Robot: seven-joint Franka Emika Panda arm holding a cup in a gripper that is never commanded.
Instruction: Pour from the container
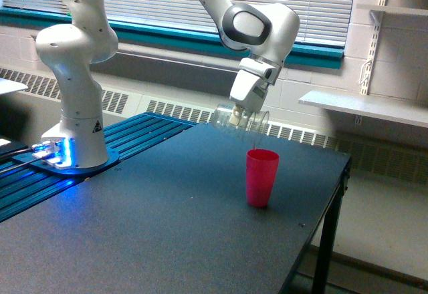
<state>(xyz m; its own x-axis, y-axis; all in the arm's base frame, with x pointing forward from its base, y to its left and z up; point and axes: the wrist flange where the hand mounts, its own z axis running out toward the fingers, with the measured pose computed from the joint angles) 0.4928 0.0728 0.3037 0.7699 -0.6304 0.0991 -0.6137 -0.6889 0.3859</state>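
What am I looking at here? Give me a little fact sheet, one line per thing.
arm: white robot arm on a base lit blue
jaws: shut on the clear cup, holding it in the air
clear cup: tipped on its side, rim toward the exterior view's right, above the pink cup
pink cup: upright on the dark table, open top
contents: too small to tell

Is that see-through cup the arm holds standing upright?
No, the clear container is tipped on its side in the gripper, above the pink cup.

Clear container (pixel 241 118); pink cup (pixel 261 177); white arm (pixel 257 30); dark grey speckled tabletop (pixel 154 220); teal sill (pixel 167 33).
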